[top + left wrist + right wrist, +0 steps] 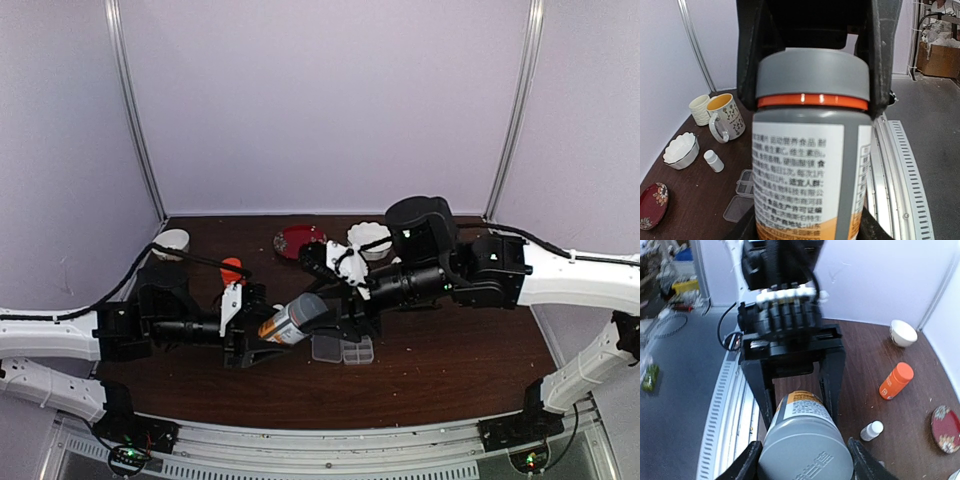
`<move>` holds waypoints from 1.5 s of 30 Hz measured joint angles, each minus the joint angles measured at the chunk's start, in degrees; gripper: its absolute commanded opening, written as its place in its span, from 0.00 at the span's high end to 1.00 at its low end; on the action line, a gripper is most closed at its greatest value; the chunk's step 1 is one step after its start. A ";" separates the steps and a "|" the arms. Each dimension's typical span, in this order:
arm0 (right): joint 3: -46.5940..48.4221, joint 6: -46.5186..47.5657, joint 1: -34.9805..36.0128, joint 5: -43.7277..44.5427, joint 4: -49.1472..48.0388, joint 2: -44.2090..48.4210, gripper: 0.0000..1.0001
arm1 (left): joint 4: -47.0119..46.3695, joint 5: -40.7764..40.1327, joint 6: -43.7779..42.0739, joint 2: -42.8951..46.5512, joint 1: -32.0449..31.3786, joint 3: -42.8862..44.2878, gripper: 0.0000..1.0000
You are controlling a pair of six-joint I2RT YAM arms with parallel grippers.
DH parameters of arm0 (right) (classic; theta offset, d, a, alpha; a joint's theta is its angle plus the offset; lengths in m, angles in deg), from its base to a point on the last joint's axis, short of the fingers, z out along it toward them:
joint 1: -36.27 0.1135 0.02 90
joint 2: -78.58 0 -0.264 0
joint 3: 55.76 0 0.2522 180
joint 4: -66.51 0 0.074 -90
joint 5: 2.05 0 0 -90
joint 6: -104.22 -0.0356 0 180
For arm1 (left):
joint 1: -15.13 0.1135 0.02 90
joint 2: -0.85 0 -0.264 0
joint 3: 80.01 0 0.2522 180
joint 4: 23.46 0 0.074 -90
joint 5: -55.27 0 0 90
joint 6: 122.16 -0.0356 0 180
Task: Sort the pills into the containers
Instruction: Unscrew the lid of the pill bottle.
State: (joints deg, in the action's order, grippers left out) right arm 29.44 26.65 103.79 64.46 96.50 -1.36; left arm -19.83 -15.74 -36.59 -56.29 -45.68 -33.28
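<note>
Grey cap [807, 455] of a big labelled bottle [800, 170] sits pinched between the right gripper [805, 466] fingers, one on each side and both touching. The left gripper [266, 332] is clamped on the bottle's other end, fingers against the label. The bottle is up off the dark wood table [450, 370], lying roughly level between the two arms.

The pill box [343, 350], clear plastic, is flat on the table just to the near side of the right gripper and right of the left gripper, roughly under the cap end. Neither gripper touches it. In the left wrist view it peeks out left of the label, with the divided cells on the far part and what looks like the lid opened flat on the near part. Pills are too small to make out in any view, and I can't tell if any cell has one.

Further back on the table:
- small white bottle [713, 161], standing
- white scalloped bowl [681, 150]
- two mugs [725, 117]
- red plate [298, 240]
- orange bottle [896, 381], standing
- plain white bowl [903, 332] by the far left corner

All are well apart from both grippers.
</note>
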 measured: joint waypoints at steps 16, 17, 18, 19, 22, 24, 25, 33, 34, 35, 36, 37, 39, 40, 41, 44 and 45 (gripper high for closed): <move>2.51 53.72 -2.32 -8.13 8.57 -1.14 0.33 | 9.35 6.69 -4.48 -2.21 1.11 4.85 0.79; 2.51 54.84 -2.40 -7.96 8.83 -1.16 0.21 | 9.51 6.54 -4.70 -2.58 1.16 5.03 0.79; 2.51 55.58 -2.62 -7.91 8.98 -1.18 0.17 | 9.53 6.25 -4.68 -2.78 1.16 5.07 0.79; 2.51 56.37 -2.93 -7.28 9.03 -1.18 0.14 | 9.57 6.12 -4.68 -2.80 1.16 5.09 0.79; 2.36 56.17 -4.52 -7.39 8.24 -1.05 0.07 | 9.64 4.79 -4.70 -2.73 1.22 5.09 0.79; 0.85 54.73 -5.60 -8.13 6.43 -0.07 0.05 | 9.66 3.48 -4.74 -2.56 1.27 5.09 0.79; -0.31 53.55 -5.99 -8.61 5.31 0.76 0.02 | 9.68 2.71 -4.81 -2.40 1.27 5.09 0.79; -5.35 24.02 -7.93 -10.51 -6.56 6.19 0.04 | 9.60 -5.16 -7.23 -0.68 1.27 4.63 0.77; -5.31 19.39 -8.00 -10.14 -7.58 6.34 0.07 | 9.33 -6.25 -7.69 -0.37 1.27 4.35 0.77; -5.16 14.01 -8.07 -9.66 -8.17 6.40 0.09 | 9.09 -7.21 -8.13 -0.13 1.27 4.13 0.77; -4.70 8.17 -8.11 -9.18 -8.09 6.34 0.10 | 8.98 -8.55 -8.68 -0.02 1.27 4.00 0.77; -3.82 2.49 -8.11 -8.46 -7.50 6.12 0.11 | 8.92 -9.64 -9.31 -0.02 1.27 3.98 0.77; -1.70 -6.21 -8.11 -7.32 -5.79 5.53 0.10 | 8.85 -11.78 -10.43 -0.02 1.27 3.98 0.77; -0.70 -9.77 -8.11 -6.93 -4.94 5.27 0.09 | 8.72 -12.87 -11.04 -0.02 1.27 3.98 0.77; 0.26 -13.51 -8.11 -6.27 -3.89 5.09 0.09 | 8.55 -13.84 -11.69 -0.02 1.27 3.98 0.77; 1.18 -23.34 -7.98 -4.63 -2.08 5.31 0.09 | 7.80 -16.76 -13.51 -0.07 1.27 3.98 0.77; 1.18 -25.51 -7.87 -4.15 -1.49 5.40 0.10 | 7.54 -17.53 -14.10 -0.13 1.27 3.98 0.77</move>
State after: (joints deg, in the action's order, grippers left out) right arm 30.62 1.14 95.93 60.31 95.02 4.04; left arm -12.29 -33.27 -50.69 -56.42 -44.42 -29.30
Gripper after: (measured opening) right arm 0.912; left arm 0.526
